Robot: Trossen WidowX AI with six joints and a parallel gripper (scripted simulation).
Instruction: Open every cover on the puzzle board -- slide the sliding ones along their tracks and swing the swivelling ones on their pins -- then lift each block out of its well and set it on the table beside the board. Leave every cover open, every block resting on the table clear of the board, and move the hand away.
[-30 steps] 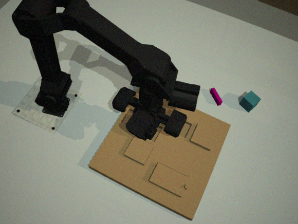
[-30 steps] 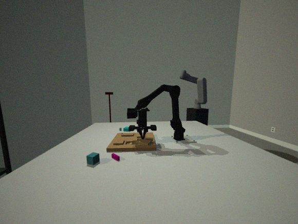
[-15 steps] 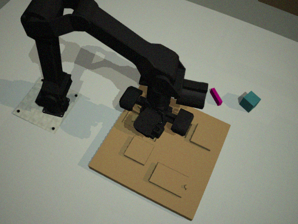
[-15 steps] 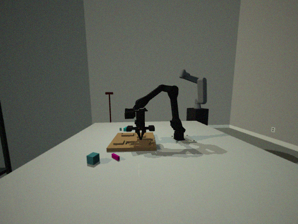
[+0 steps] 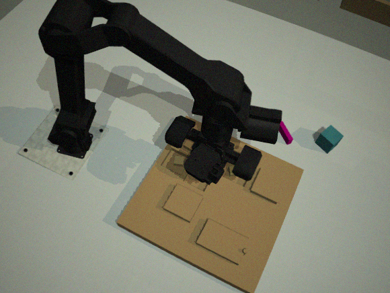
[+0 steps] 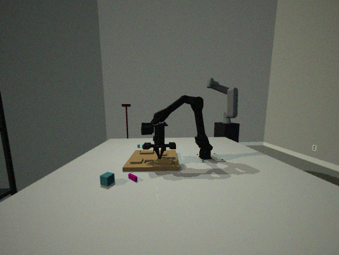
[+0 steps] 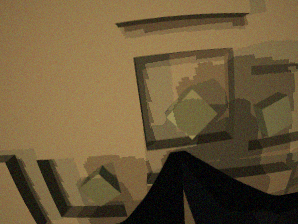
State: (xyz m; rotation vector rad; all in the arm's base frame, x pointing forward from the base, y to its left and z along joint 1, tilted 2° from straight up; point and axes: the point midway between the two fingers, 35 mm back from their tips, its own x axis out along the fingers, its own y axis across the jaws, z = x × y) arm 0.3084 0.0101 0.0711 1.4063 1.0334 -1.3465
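Observation:
The wooden puzzle board (image 5: 144,215) (image 6: 146,169) (image 7: 60,90) lies on the table. My gripper (image 6: 159,158) (image 7: 177,158) is shut and empty, pointing down low over the board's wells; the hand hides its tips in the top view. In the wrist view a yellow-green block (image 7: 192,116) sits in an uncovered square well just beyond the fingertips. A second block (image 7: 276,116) is to the right, a third block (image 7: 101,187) lower left. A square cover (image 5: 183,202), a long cover (image 5: 222,240) with a small peg, and a cover (image 5: 276,185) at the right are visible; what lies beneath them is hidden.
A teal cube (image 5: 329,138) (image 6: 107,179) and a magenta bar (image 5: 286,133) (image 6: 132,177) lie on the table off the board's edge. A small teal object (image 6: 138,145) stands beyond the board. The arm's base plate (image 5: 37,144) is left of the board.

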